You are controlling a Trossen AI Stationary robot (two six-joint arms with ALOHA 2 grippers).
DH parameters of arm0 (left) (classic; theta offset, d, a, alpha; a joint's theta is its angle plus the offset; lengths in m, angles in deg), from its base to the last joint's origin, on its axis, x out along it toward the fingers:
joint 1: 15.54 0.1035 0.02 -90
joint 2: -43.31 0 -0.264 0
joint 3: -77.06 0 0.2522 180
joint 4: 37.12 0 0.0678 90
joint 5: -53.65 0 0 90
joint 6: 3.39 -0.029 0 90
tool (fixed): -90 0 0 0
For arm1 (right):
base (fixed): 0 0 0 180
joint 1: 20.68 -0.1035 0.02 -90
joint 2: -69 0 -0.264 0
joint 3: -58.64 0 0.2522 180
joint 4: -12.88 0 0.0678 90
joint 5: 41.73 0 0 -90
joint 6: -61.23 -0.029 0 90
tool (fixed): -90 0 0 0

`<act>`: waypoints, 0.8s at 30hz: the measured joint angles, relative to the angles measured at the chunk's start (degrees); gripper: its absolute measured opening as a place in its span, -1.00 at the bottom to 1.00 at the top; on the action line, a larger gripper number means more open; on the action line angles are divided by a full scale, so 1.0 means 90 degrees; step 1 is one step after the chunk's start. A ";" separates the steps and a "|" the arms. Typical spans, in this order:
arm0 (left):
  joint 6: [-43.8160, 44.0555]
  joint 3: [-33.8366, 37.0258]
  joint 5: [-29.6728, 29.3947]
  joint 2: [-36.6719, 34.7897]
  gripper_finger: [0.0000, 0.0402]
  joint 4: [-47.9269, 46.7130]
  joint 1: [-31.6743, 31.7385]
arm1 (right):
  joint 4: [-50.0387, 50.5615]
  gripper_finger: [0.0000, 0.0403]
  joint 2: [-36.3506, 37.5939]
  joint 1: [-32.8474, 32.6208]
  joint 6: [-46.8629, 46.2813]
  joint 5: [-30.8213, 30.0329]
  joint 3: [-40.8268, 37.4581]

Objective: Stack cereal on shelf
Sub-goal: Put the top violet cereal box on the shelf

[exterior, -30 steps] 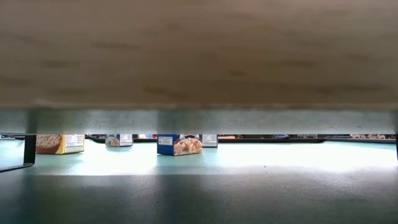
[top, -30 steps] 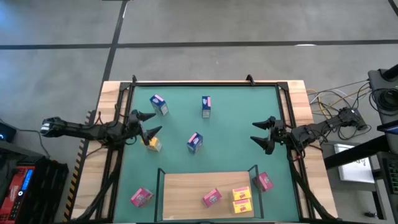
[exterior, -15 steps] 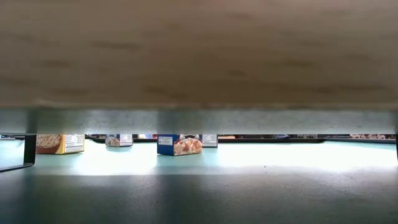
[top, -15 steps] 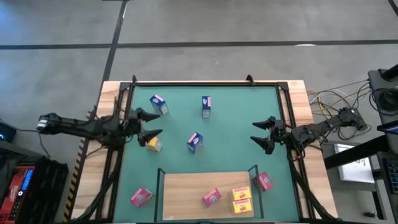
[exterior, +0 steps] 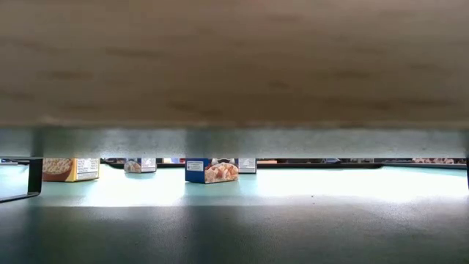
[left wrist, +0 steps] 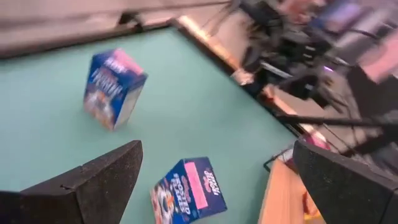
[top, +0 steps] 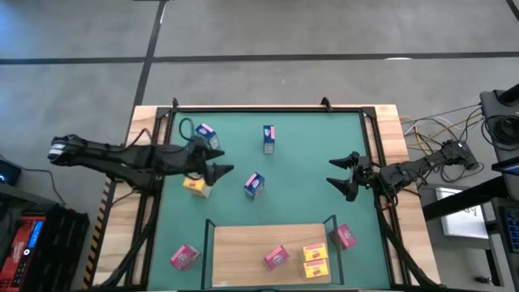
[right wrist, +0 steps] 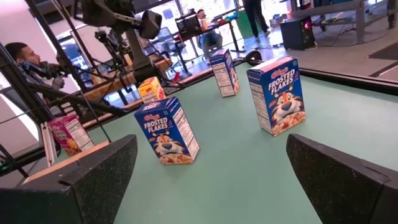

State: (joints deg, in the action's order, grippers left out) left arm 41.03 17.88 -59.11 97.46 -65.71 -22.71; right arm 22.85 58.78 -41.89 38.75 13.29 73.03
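You are seeing three boxes lying on shelf (top: 243,243); six remaining on green mat (top: 308,174). Left gripper (top: 217,165) hovering wide open, empty, near Frosted Flakes box (top: 254,186). Right gripper (top: 344,174) waiting open, empty.

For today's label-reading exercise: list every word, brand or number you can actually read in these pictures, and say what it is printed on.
"Kellogg's FROSTED FLAKES": blue cereal box nearest the right wrist camera.
"FROSTED FLAKES": second blue cereal box, same view.
"FROSTED": blue box lying flat in the left wrist view; remaining print blurred.
Third blue box, yellow box, pink box: print too small to read.
High and low views: nothing legible.
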 joint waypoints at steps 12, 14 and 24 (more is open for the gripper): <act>0.5678 -0.1614 0.1000 0.1845 0.99 -0.2814 -0.0014 | -0.0005 0.99 0.0000 0.0000 0.0000 0.0000 -0.0001; 0.5887 -0.1823 0.1216 0.2139 0.99 -0.2675 -0.0008 | -0.0005 0.99 0.0000 0.0000 0.0000 0.0000 -0.0001; 0.7339 -0.3388 0.2261 0.3405 0.99 -0.3495 -0.0051 | -0.0008 0.99 0.0000 -0.0002 0.0000 0.0000 -0.0001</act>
State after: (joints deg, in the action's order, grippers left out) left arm 107.08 -12.61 -38.76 128.11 -97.17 -23.17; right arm 22.78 58.78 -41.91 38.75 13.29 73.02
